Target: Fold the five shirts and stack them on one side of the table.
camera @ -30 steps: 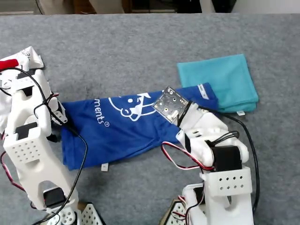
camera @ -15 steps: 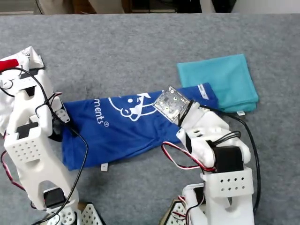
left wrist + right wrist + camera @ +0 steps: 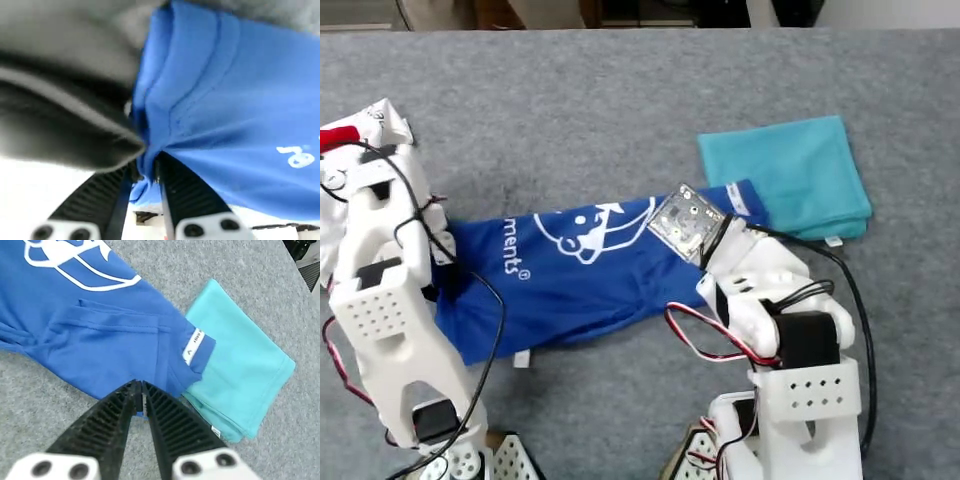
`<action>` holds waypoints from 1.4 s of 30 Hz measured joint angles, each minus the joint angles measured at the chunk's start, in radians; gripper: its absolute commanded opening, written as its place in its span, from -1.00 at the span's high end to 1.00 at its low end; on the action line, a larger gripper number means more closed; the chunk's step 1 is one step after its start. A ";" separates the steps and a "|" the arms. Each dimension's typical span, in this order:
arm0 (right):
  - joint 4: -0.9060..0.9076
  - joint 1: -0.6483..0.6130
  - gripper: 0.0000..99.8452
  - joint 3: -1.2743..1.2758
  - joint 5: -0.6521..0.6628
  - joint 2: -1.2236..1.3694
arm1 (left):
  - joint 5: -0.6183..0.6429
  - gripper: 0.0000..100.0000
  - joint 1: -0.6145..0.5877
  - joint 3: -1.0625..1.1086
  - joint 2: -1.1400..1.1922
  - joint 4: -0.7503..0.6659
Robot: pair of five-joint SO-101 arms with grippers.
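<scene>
A blue shirt [image 3: 590,280] with a white print lies lengthwise across the middle of the grey table. My left gripper [image 3: 145,170] is shut on a bunch of the blue shirt [image 3: 240,125] at its left end, under the left arm [image 3: 380,300]. The right gripper [image 3: 138,387] is shut, its tips over the hem of the blue shirt [image 3: 90,330] near the collar label. I see no cloth pinched between them. A folded teal shirt [image 3: 800,175] lies at the right, touching the blue shirt's collar end; in the right wrist view the teal shirt [image 3: 240,365] lies just past the tips.
White cloth [image 3: 375,120] with a red patch lies at the far left edge, partly under the left arm. The right arm [image 3: 760,300] stands over the blue shirt's right end. Bare grey table [image 3: 620,110] stretches across the back.
The left gripper has drawn the blue shirt to the left; its collar end still touches the teal shirt. The right arm has kept still.
</scene>
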 measured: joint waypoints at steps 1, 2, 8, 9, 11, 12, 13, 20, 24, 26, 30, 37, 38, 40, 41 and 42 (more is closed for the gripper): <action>-0.009 0.012 1.00 0.000 0.000 0.000 | -0.018 0.96 -0.021 -0.009 -0.015 0.005; -0.025 0.029 1.00 -0.002 0.000 0.000 | -0.035 0.96 -0.043 -0.011 -0.038 0.006; -0.221 0.175 1.00 -0.008 -0.069 0.000 | -0.166 0.96 -0.117 0.034 -0.319 0.009; -0.261 0.193 1.00 -0.008 -0.092 0.000 | -0.181 0.96 -0.124 0.035 -0.374 0.009; -0.324 0.215 1.00 -0.008 -0.118 0.000 | -0.210 0.96 -0.141 0.037 -0.486 0.009; -0.341 0.218 1.00 -0.011 -0.123 0.000 | -0.227 0.96 -0.150 0.037 -0.542 0.009; -0.353 0.222 1.00 -0.018 -0.126 0.000 | -0.249 0.96 -0.157 0.037 -0.592 0.009; -0.371 0.232 1.00 -0.031 -0.129 0.000 | -0.321 0.96 -0.120 0.041 -0.867 0.009; -0.373 0.230 1.00 -0.031 -0.129 0.000 | -0.256 0.96 0.015 0.104 -0.924 0.011; -0.373 0.230 1.00 -0.031 -0.129 0.000 | -0.180 0.96 0.114 0.164 -0.928 0.011; -0.373 0.230 1.00 -0.031 -0.129 0.000 | -0.048 0.96 0.341 0.258 -0.928 -0.025; -0.373 0.230 1.00 -0.031 -0.129 0.000 | 0.178 0.96 0.586 0.279 -0.902 -0.284; -0.367 0.230 1.00 -0.031 -0.129 0.000 | 0.206 0.96 0.608 0.279 -0.882 -0.318; -0.351 0.230 1.00 -0.031 -0.129 0.000 | 0.232 0.96 0.657 0.279 -0.838 -0.356; -0.344 0.230 1.00 -0.031 -0.129 0.000 | 0.238 0.96 0.686 0.279 -0.815 -0.365; -0.338 0.235 1.00 -0.031 -0.129 0.000 | 0.241 0.96 0.713 0.279 -0.790 -0.373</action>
